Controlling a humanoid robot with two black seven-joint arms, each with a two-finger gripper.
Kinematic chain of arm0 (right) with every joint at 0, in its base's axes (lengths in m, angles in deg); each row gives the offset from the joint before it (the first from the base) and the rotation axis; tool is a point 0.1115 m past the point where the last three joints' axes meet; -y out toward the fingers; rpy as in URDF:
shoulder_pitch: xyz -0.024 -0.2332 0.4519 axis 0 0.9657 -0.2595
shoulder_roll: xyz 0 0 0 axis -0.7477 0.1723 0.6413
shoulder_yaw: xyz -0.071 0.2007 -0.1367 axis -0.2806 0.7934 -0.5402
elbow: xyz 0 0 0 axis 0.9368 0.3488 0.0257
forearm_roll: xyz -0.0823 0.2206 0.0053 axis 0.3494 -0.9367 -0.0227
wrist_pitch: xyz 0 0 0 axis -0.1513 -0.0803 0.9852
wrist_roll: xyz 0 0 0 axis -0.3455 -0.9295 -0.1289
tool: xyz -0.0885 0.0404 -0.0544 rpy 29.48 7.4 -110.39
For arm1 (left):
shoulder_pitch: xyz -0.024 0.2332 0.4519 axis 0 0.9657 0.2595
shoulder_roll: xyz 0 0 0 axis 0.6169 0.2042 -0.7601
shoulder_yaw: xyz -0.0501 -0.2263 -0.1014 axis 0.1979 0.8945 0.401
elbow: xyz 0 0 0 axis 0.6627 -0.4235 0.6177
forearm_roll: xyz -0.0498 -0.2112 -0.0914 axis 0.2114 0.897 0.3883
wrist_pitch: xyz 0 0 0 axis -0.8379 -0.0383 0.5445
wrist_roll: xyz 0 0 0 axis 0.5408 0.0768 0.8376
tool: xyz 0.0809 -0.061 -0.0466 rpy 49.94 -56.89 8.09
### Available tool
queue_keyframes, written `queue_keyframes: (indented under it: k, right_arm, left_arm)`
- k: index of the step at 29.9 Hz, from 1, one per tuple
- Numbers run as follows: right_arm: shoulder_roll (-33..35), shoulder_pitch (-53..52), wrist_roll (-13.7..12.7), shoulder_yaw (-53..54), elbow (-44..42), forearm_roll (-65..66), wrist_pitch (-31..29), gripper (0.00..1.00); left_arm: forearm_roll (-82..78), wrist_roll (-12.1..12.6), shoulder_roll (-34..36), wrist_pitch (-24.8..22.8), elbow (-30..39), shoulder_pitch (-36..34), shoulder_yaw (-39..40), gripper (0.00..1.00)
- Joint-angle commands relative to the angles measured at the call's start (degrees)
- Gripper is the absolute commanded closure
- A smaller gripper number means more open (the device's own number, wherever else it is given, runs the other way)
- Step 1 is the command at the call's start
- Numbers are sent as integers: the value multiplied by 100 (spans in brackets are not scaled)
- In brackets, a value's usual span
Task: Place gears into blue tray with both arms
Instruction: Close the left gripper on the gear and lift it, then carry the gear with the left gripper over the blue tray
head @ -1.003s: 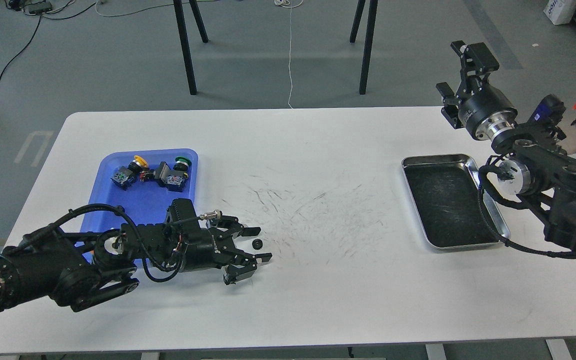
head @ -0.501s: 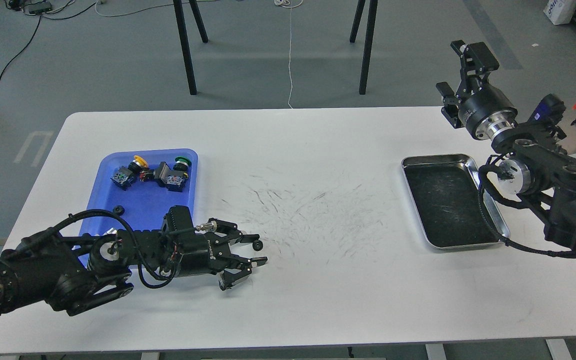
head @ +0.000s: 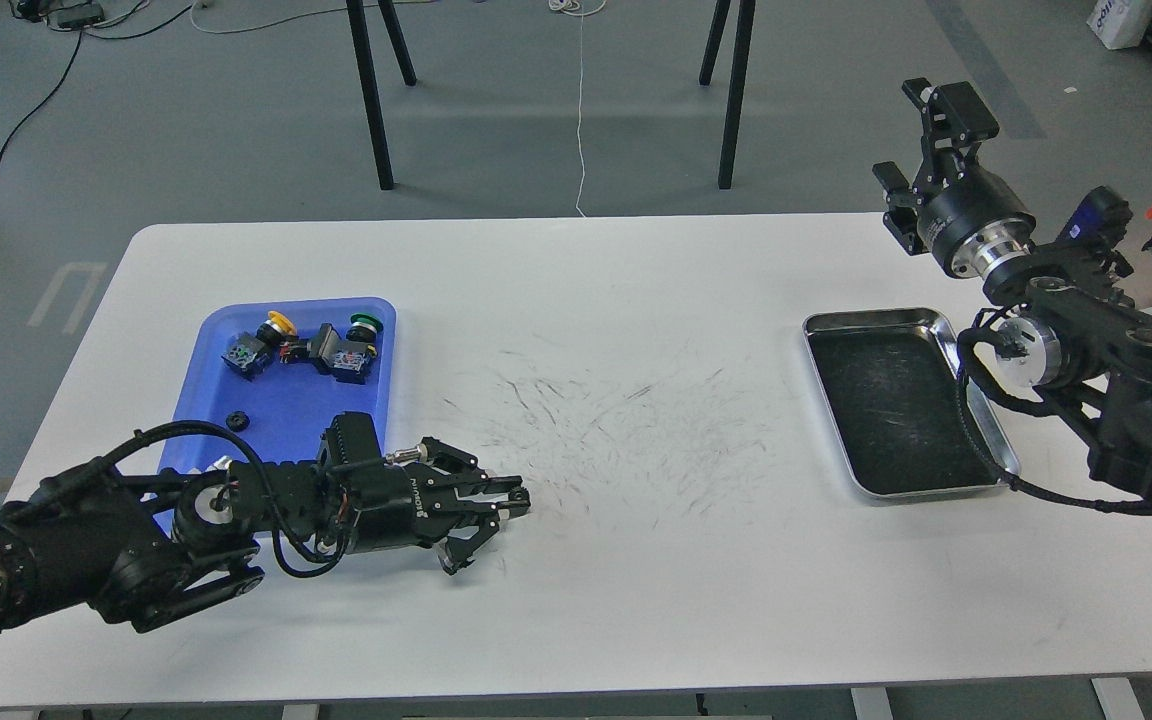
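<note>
The blue tray (head: 288,404) lies at the table's left. One gear (head: 234,420), a tiny black toothed disc, rests on its floor near the middle. My left gripper (head: 516,498) lies low over the white table just right of the tray's front corner. Its fingers have come together on the second gear, which shows only as a dark lump between the tips. My right gripper (head: 911,142) is raised high at the back right, beyond the table edge, open and holding nothing.
Two push-button switches, yellow-capped (head: 258,345) and green-capped (head: 348,347), sit at the back of the blue tray. A shiny steel tray (head: 936,318) with a dark floor lies at the right, under my right arm. Black table legs stand behind the table.
My left gripper's fingers have shut on the gear that lay loose on the table between them. The left arm shifted slightly left and lower. The right arm has not moved.
</note>
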Motion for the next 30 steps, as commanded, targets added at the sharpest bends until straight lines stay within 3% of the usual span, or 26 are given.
queue_keyframes:
  k: [1, 17, 30]
  right_arm:
    - [3, 14, 0, 0, 0, 9, -1, 1]
    - [-6, 101, 0, 0, 35, 0, -1, 1]
    - [-6, 110, 0, 18, 9, 0, -9, 1]
  left_arm:
    - [-5, -1, 5, 24, 2, 0, 0, 86]
    - [724, -1, 31, -2, -15, -518, 79, 86]
    - [821, -1, 584, -90, -15, -1195, 44, 84]
